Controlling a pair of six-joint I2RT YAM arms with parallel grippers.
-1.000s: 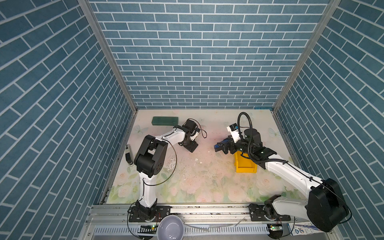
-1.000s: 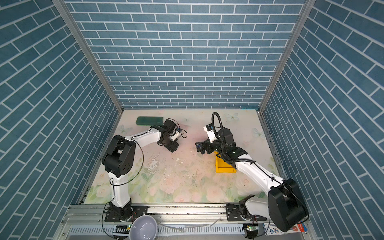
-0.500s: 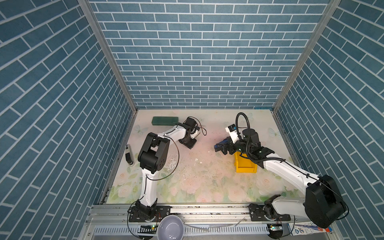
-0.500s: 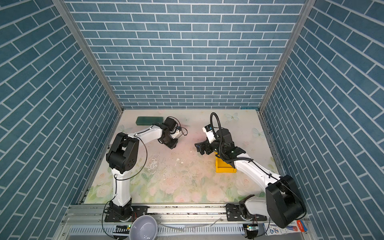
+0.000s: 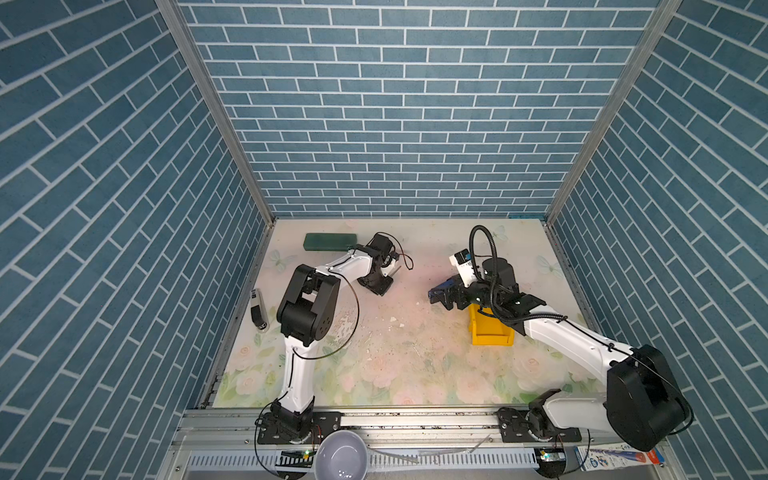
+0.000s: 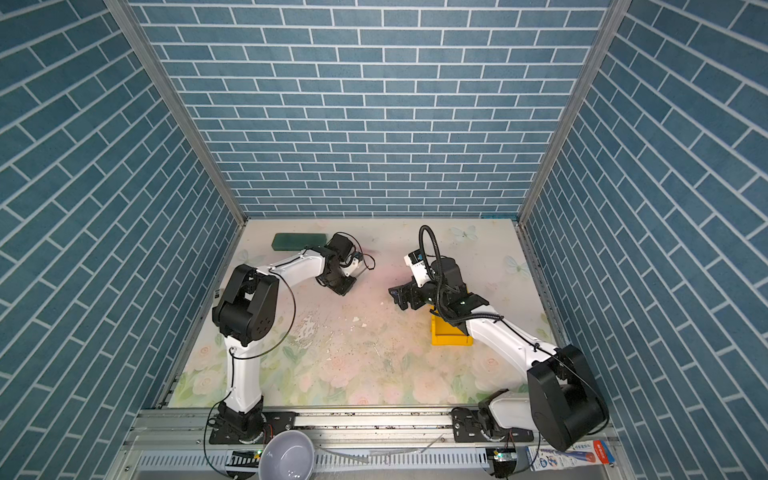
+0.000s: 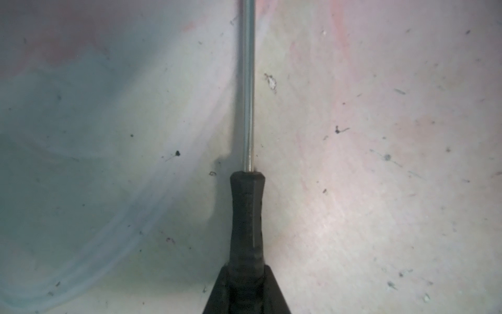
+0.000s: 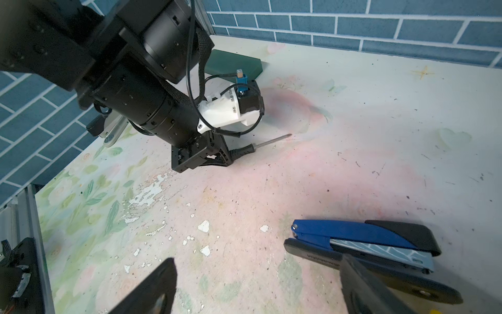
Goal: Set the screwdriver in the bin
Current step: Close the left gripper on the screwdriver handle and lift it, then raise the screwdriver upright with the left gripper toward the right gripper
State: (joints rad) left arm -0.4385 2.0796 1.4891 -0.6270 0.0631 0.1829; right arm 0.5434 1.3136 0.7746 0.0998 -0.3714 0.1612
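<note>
Screwdriver (image 7: 245,217) handle, black, is pinched at its tail end between the fingers (image 7: 217,296) of the left gripper (image 7: 245,285), which are clamped tight on it. The thin metal shaft runs straight out past the fingertips, low over the table (image 7: 380,190); whether it is lifted clear I cannot tell. The pick-up is the step in hand, with the grasp made and the carry not yet begun. Well beyond the shaft's tip, the right gripper (image 8: 258,288) hangs with its fingers wide apart and a blue stapler (image 8: 366,242) partly between them. Farther off, behind that gripper and partly under its arm, stands the yellow bin (image 5: 492,341), well apart from the left fingers. Next, I judge, comes a lift and a carry across. Held by the tail, the shaft may droop, and the right arm crowds the bin's opening.
</note>
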